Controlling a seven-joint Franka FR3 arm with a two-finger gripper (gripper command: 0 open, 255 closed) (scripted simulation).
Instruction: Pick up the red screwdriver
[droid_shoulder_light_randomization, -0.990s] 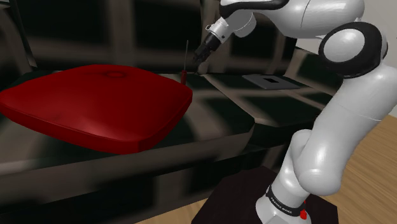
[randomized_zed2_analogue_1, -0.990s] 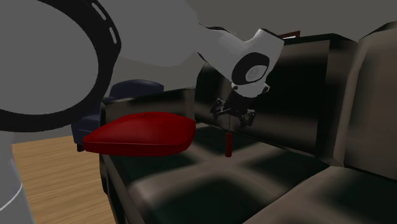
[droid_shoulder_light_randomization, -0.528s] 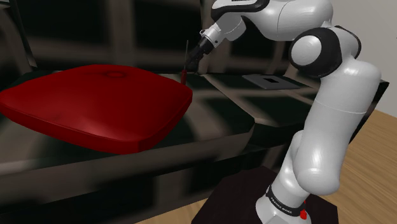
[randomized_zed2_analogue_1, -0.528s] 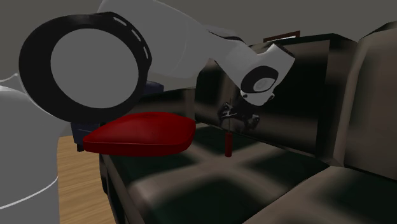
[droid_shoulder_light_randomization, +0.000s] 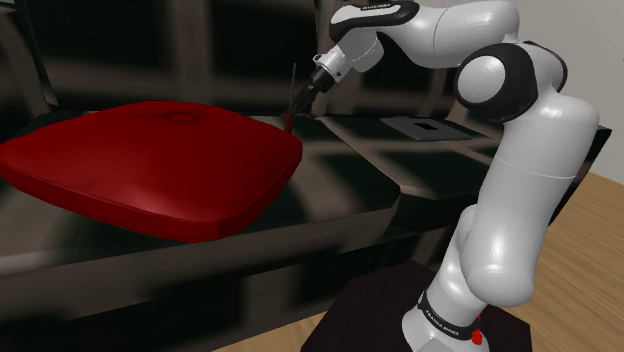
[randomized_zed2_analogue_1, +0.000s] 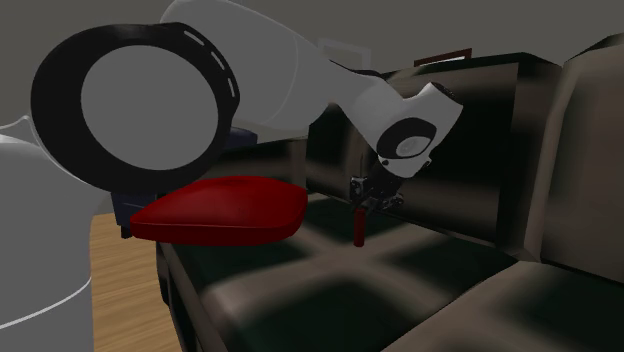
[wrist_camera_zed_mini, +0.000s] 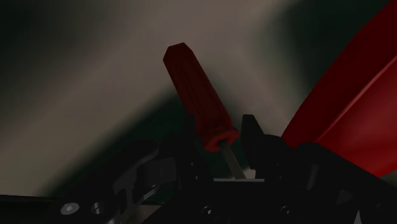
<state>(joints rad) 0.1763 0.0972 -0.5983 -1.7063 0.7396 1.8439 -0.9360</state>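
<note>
Since half a second ago the gripper (droid_shoulder_light_randomization: 302, 100) has dropped a little and closed in on the tool, while the tool itself has not moved.

The red-handled screwdriver (droid_shoulder_light_randomization: 289, 119) stands nearly upright just above the middle of the shoulder view, handle end down on the seat and its thin shaft pointing up. In the second exterior view we see the screwdriver (randomized_zed2_analogue_1: 359, 228) slightly right of centre, with the gripper (randomized_zed2_analogue_1: 372, 198) right over the top of its handle.

In the wrist view, the screwdriver (wrist_camera_zed_mini: 198, 102) runs away from the gripper (wrist_camera_zed_mini: 219, 121), red handle far, pale shaft near. The black fingers (wrist_camera_zed_mini: 249, 127) stand apart, one on each side of the point where the handle meets the shaft. They are very close to it, with a thin sliver of space on one side, so they are not clamped on it.

Just beside the tool lies a large red cushion (droid_shoulder_light_randomization: 150, 165), filling the left half of the shoulder view; its near corner almost meets the handle. The cushion (randomized_zed2_analogue_1: 220, 210) sits at centre left in the second exterior view.

Both rest on a dark sofa (droid_shoulder_light_randomization: 340, 175), whose backrest crosses the top of the shoulder view. A flat grey rectangle (droid_shoulder_light_randomization: 425, 127) lies on the seat at the right, well apart from the tool.

The white arm (droid_shoulder_light_randomization: 520, 150) rises from its stand (droid_shoulder_light_randomization: 370, 310) at lower right, on a wooden floor (droid_shoulder_light_randomization: 590, 260).
</note>
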